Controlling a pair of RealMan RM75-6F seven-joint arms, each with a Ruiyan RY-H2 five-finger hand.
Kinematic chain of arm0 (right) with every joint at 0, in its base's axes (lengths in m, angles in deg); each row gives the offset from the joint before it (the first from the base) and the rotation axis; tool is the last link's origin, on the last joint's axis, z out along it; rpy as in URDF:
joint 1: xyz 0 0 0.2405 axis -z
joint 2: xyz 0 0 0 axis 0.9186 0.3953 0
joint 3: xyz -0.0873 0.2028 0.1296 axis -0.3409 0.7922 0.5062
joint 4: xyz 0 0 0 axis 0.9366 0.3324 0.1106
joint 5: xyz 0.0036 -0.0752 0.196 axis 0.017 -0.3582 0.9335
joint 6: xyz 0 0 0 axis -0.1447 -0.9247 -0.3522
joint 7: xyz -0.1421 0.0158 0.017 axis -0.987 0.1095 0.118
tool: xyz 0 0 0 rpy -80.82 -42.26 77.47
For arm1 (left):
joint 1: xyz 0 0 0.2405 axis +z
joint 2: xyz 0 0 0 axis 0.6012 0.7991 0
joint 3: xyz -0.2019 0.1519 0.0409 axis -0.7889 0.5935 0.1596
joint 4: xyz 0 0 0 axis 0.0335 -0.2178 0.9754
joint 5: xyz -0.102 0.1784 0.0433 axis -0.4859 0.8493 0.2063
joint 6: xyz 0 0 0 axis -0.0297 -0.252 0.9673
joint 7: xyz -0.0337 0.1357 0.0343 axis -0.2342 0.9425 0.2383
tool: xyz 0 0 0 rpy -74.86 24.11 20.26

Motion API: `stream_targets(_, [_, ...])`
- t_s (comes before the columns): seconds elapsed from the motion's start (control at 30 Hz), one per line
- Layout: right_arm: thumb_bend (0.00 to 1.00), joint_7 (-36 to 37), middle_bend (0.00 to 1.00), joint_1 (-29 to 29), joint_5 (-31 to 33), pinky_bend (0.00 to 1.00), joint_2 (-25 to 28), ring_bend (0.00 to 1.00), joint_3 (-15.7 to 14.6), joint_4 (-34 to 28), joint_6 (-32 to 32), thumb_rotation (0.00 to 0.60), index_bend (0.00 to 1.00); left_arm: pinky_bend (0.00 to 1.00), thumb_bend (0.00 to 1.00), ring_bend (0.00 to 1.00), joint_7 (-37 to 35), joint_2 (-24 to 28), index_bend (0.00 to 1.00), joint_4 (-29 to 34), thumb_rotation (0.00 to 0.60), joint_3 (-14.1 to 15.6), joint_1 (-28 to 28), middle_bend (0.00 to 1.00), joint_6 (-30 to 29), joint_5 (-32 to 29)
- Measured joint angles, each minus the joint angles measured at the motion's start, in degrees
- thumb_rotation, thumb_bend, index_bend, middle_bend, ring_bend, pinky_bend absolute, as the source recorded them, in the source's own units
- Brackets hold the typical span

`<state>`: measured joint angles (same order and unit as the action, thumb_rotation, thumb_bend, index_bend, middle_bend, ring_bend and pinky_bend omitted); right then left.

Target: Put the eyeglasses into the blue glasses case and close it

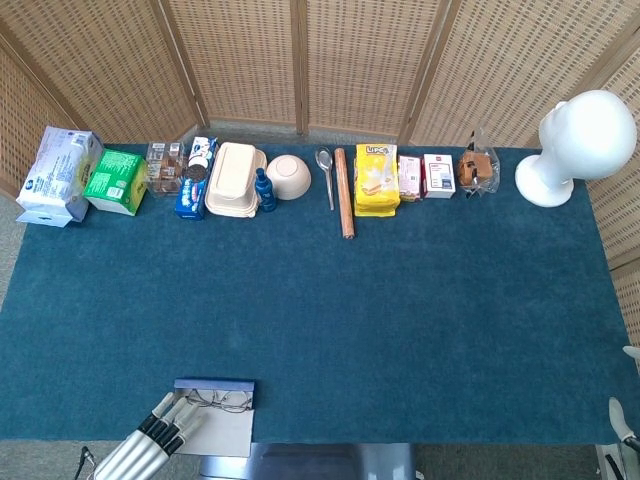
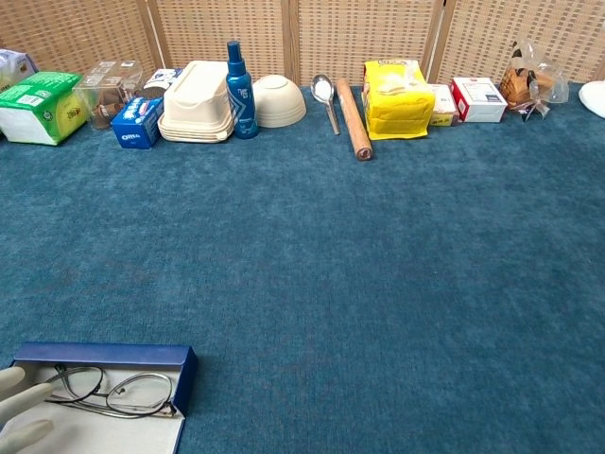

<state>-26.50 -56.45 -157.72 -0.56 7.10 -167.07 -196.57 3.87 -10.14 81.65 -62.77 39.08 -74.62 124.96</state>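
Note:
The blue glasses case point(image 2: 106, 355) lies open at the table's near left edge, showing its pale inside point(image 2: 113, 433). The thin-framed eyeglasses point(image 2: 112, 391) rest inside it, lenses toward the blue wall. My left hand point(image 2: 21, 412) is at the case's left end, its pale fingers apart and reaching toward the glasses' left side; whether they touch the frame is unclear. From the head view the case point(image 1: 214, 385), glasses point(image 1: 226, 402) and left hand point(image 1: 166, 424) sit at the bottom left. Only fingertips of my right hand point(image 1: 624, 400) show at the bottom right corner, spread apart and holding nothing.
Along the far edge stand a green box point(image 2: 38, 106), cookie packs point(image 2: 137, 121), a cream lidded container point(image 2: 197, 100), a blue bottle point(image 2: 239, 78), a bowl point(image 2: 278, 99), a spoon point(image 2: 326, 99), a rolling pin point(image 2: 354, 118), a yellow bag point(image 2: 398, 85) and small boxes point(image 2: 477, 98). A white mannequin head point(image 1: 575, 145) stands far right.

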Motion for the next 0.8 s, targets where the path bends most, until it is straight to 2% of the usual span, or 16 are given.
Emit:
stream_targets(0.23, [0.39,0.3,0.28,0.5,0.2,0.19,-0.1,0.08,0.1,0.2,-0.3,0.600,0.00,0.00,0.26,0.00,-0.8,-1.4,0.00,-1.7,0.598,0.0,-0.1,0.00,-1.3,0.8])
stream_targets(0.8, [0.39,0.7,0.27,1.4,0.0,0.19,0.2,0.08,-0.2,0.9,-1.0,0.600,0.00,0.00,0.26,0.00,-4.6,-3.0,0.00,-2.4,0.598,0.0,-1.6,0.00,-3.8,2.3])
